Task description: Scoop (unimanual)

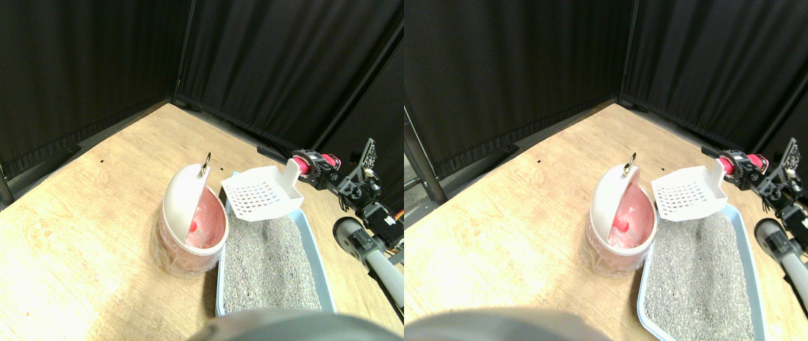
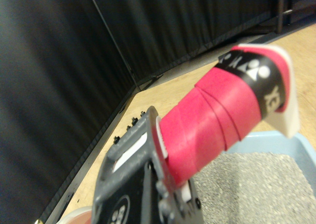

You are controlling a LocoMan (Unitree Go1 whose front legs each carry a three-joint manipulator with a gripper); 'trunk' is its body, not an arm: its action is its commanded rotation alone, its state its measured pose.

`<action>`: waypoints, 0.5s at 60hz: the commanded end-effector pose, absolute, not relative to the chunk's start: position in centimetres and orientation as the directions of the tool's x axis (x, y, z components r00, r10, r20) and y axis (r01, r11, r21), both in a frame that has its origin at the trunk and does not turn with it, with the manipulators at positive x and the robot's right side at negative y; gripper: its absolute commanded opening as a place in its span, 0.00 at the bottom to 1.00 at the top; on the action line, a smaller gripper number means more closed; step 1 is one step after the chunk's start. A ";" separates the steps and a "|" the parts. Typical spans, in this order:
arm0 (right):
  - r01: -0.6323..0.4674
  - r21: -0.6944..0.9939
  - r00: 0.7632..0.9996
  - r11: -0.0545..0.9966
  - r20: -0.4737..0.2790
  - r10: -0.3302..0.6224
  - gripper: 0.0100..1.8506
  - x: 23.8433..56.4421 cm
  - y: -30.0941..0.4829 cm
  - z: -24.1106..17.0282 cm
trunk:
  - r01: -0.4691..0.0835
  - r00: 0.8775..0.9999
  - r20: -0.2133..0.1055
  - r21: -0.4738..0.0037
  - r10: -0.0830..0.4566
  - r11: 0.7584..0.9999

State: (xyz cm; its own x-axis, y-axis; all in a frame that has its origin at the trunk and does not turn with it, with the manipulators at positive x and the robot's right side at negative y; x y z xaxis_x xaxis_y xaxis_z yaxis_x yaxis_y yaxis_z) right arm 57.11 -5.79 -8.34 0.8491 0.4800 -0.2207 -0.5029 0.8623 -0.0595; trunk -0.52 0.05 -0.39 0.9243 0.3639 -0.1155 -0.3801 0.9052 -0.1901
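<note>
Scoop [image 1: 262, 192] hangs level above the far end of the litter tray [image 1: 310, 241], just beside the pink bin [image 1: 191, 224] — its red-wrapped handle [image 2: 212, 120] clamped in the right gripper [image 1: 315, 167] jaws — empty of litter.

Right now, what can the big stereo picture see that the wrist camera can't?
Only the stereo pair view shows the white slotted scoop head, lifted above the far end of the tray, and the whole pink bin with its white lid tipped open. Only the wrist view shows the red wrapped handle close up, with its black band. Both show the blue tray of grey litter, the wooden floor and the black curtains.
</note>
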 end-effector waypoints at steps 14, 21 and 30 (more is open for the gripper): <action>-0.361 0.018 0.930 0.932 -0.069 0.362 0.02 57.2 -10.4 -8.2 | -0.304 0.950 -0.120 -0.157 0.287 0.940; -0.284 0.121 0.958 0.951 -0.010 0.288 0.02 56.5 -13.2 -9.2 | -0.267 0.961 -0.116 -0.142 0.252 0.953; -0.238 0.144 0.971 0.961 0.003 0.240 0.02 56.0 -15.3 -10.4 | -0.229 0.970 -0.116 -0.122 0.215 0.966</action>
State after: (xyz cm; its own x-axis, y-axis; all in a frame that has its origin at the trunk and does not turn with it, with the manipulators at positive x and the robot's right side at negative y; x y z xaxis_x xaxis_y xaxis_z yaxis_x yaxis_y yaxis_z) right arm 55.99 -14.80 -11.12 0.9691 0.2370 -0.0679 -0.2262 0.9644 0.1370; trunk 0.00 -0.64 -0.37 0.9637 0.2407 -0.1154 -0.2526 0.9621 -0.1027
